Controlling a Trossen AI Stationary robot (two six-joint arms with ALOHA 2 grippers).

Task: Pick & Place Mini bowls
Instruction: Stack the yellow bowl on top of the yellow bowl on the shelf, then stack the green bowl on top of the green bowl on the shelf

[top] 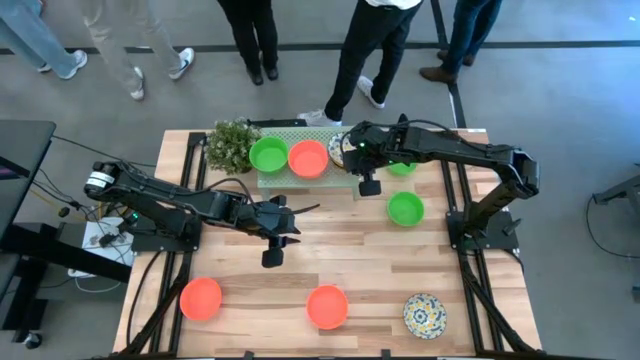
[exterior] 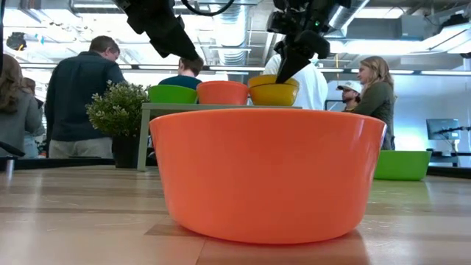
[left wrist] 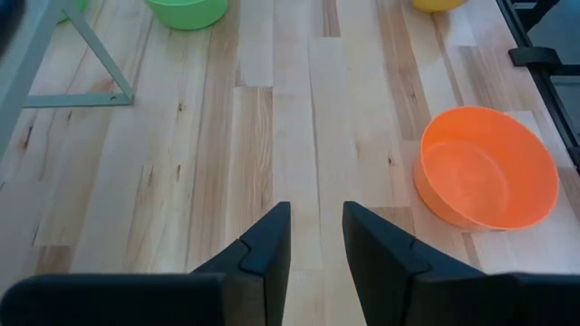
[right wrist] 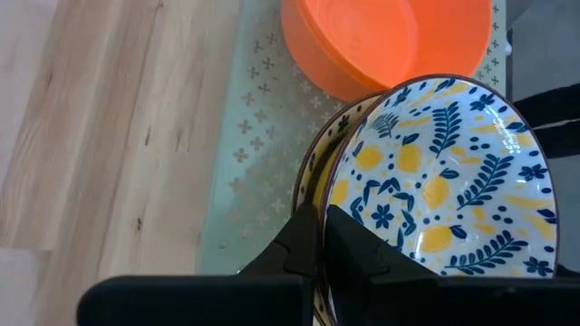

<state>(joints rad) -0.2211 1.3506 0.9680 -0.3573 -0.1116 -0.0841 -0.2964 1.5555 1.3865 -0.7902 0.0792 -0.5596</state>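
My right gripper (right wrist: 319,237) is shut on a white mini bowl with blue-and-yellow flowers (right wrist: 444,172) at the right end of the pale green stand (right wrist: 254,154), beside an orange-red bowl (right wrist: 381,41). In the low view this patterned bowl (exterior: 274,91) shows its yellow outside. A green bowl (top: 268,155) and the orange-red one (top: 308,158) also rest on the stand. My left gripper (left wrist: 317,240) is open and hovers over bare table at mid-table (top: 276,238). Two orange-red bowls (top: 201,298) (top: 327,306), a patterned one (top: 424,313) and a green one (top: 405,208) stand on the table. My right gripper pinches the patterned bowl's rim (right wrist: 337,186) on the side facing the table's near edge, one finger inside the bowl and one outside. The fingers come from above, pointing down. The bowl's base sits in another patterned bowl on the stand top (exterior: 221,107), next to the orange-red bowl.
A small bushy plant (top: 231,143) stands at the stand's left end. Another green bowl (top: 402,167) lies partly under my right arm. Several people stand beyond the table's far edge. Bare wood lies between the stand and the near row of bowls.
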